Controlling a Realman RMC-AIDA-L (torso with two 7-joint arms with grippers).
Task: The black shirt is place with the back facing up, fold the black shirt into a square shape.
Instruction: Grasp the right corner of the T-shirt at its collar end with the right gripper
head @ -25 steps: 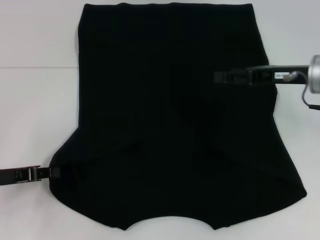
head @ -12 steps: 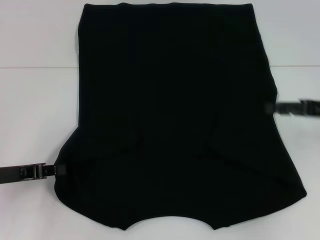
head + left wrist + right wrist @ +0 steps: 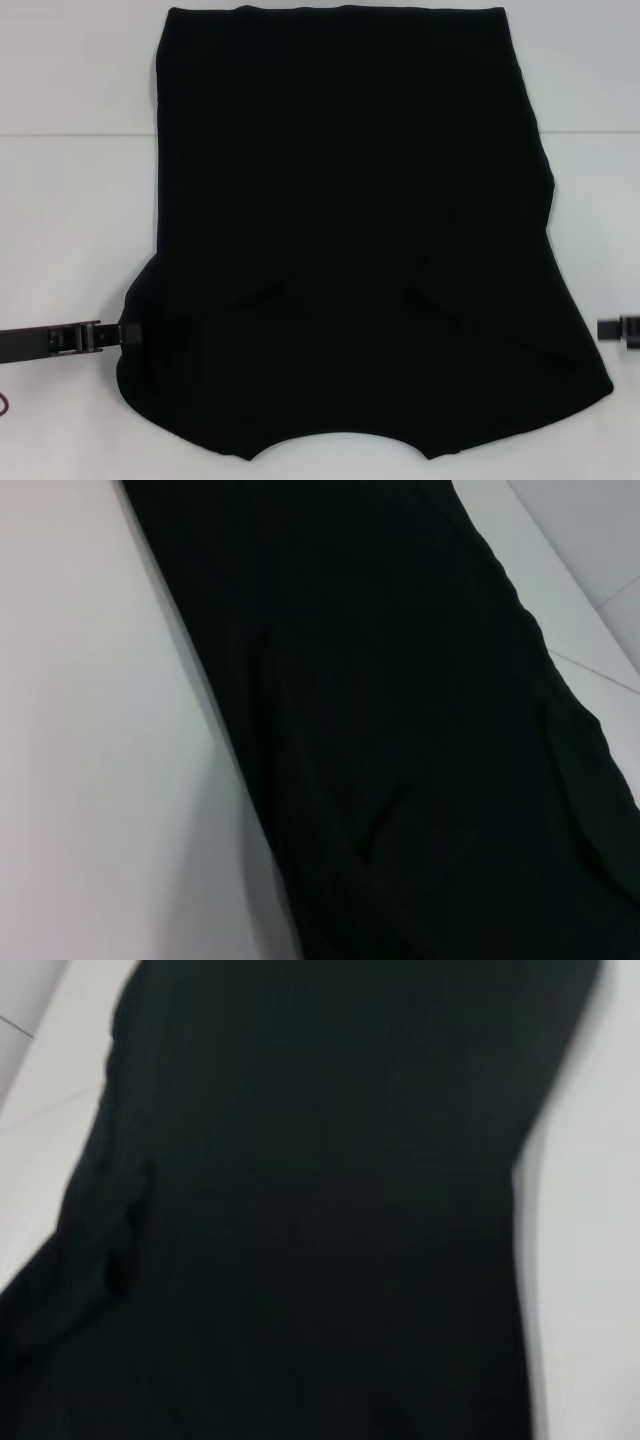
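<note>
The black shirt (image 3: 350, 230) lies flat on the white table, hem at the far side and curved neckline at the near edge. Both sleeves are folded inward over the body. My left gripper (image 3: 124, 333) reaches in low from the left and meets the shirt's near left edge. My right gripper (image 3: 605, 329) shows only its tip at the right border, just off the shirt's near right corner. The left wrist view shows the shirt (image 3: 400, 730) running diagonally beside bare table. In the right wrist view the shirt (image 3: 300, 1210) fills most of the picture.
The white table (image 3: 70, 200) shows bare strips to the left and right of the shirt. A thin seam line (image 3: 70, 134) crosses it at the far side. A bit of dark cable (image 3: 4, 403) shows at the near left border.
My right gripper has left its place above the shirt's right half and moved out and nearer, ending beside the near right corner. My left gripper has crept right, nudging the shirt's edge inward.
</note>
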